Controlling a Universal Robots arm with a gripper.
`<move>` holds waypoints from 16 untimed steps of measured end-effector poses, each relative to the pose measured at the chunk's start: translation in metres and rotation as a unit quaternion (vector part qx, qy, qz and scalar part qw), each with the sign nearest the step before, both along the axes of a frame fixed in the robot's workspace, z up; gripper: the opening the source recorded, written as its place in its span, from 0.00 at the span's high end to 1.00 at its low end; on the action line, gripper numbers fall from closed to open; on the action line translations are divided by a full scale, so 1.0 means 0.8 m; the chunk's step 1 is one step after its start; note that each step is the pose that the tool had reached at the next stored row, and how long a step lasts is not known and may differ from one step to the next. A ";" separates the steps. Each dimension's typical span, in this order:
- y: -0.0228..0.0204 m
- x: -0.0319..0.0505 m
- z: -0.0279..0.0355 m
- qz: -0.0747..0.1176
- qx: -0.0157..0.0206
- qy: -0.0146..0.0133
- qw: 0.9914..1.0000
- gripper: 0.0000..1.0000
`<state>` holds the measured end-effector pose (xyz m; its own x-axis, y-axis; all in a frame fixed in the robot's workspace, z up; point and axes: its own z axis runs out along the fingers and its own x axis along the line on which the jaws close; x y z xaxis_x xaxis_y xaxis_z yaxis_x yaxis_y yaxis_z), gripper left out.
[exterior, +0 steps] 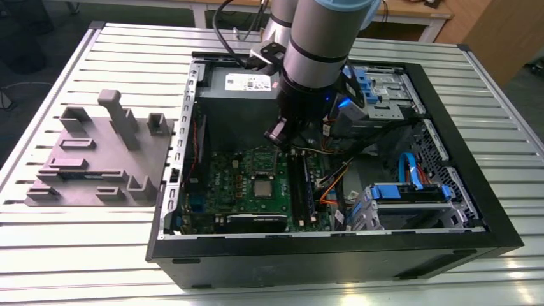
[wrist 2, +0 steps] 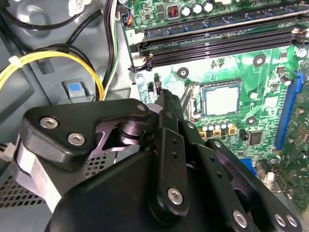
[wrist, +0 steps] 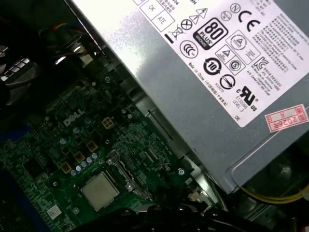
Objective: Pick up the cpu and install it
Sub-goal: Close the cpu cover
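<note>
Item one: power supply box (exterior: 241,81), exterior view. We see its labelled end; the arm (exterior: 316,57) covers the remainder.

Item two: motherboard (exterior: 242,182), same view. The arm hides part of its edge nearest the power supply box.

Item three: gripper (wrist 2: 170,104), second wrist view. Its black housing runs past the picture's edge and covers part of the motherboard.

Item four: label (wrist: 217,43), first wrist view. We find it cut off at the edge.

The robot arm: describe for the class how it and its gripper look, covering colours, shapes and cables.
The arm is a silver-grey tube with black bands and a light-blue cap at its joint. Black cables loop beside it, and a blue light glows near the wrist. The gripper is black, built of rounded links fastened with silver screws.
</note>
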<state>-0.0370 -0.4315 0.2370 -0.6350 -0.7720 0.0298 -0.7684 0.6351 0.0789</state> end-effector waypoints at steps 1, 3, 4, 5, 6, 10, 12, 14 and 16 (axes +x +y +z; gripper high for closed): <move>0.0000 0.000 0.0002 0.004 0.000 0.000 1.000 0.90; 0.0001 0.000 0.0011 0.009 0.000 0.000 1.000 0.90; 0.0000 0.000 0.0019 0.010 0.000 0.000 1.000 0.90; 0.0000 -0.001 0.0028 0.010 0.000 0.000 1.000 0.90; 0.0000 -0.001 0.0041 0.010 0.001 0.000 1.000 0.90; 0.0000 -0.002 0.0072 0.011 0.003 0.000 1.000 0.90; 0.0001 -0.003 0.0074 0.012 0.004 0.000 1.000 0.90; 0.0000 -0.004 0.0078 0.014 0.006 0.000 1.000 0.90; 0.0001 -0.005 0.0083 0.017 0.007 0.000 1.000 0.90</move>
<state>-0.0407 -0.4315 0.2436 -0.6091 -0.7929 0.0184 -0.7890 0.6081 0.0878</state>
